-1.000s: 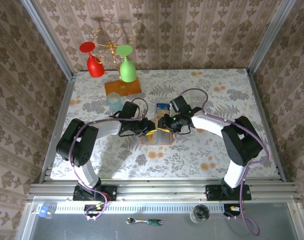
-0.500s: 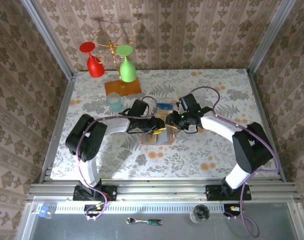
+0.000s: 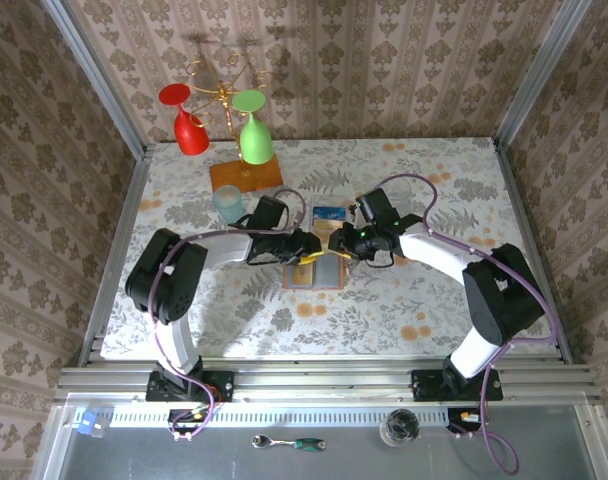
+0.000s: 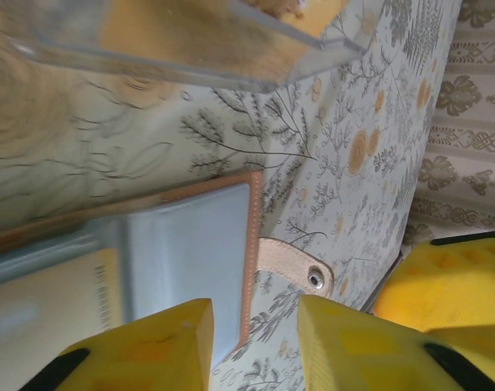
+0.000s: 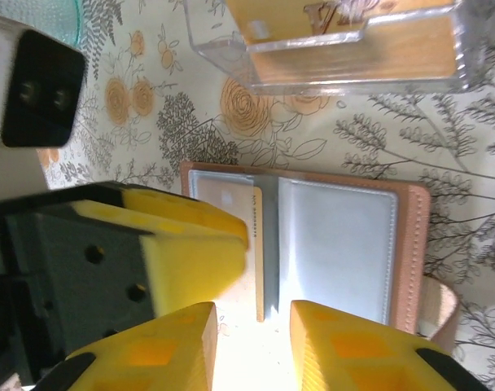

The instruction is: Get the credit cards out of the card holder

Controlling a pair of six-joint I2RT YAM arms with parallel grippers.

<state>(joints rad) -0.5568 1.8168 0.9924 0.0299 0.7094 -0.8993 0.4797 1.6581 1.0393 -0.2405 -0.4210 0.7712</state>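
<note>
The card holder lies open on the flowered table, its blue-grey lining facing up and its snap tab sticking out to one side. An orange-tan credit card sits in its left pocket, with the card's edge showing at the fold. My left gripper hovers over the holder's left half, jaws open and empty. One left finger covers part of that pocket. My right gripper hangs open above the back of the holder's right half and holds nothing.
A clear plastic stand holding orange-tan cards stands just beyond the holder. Farther back left are a teal cup and the glass rack's orange base, with a red glass and a green glass. Patterned walls surround the table.
My left gripper has moved right onto the card holder and its jaws have parted a little. My right gripper has shifted slightly right and back, staying right of the fold.
</note>
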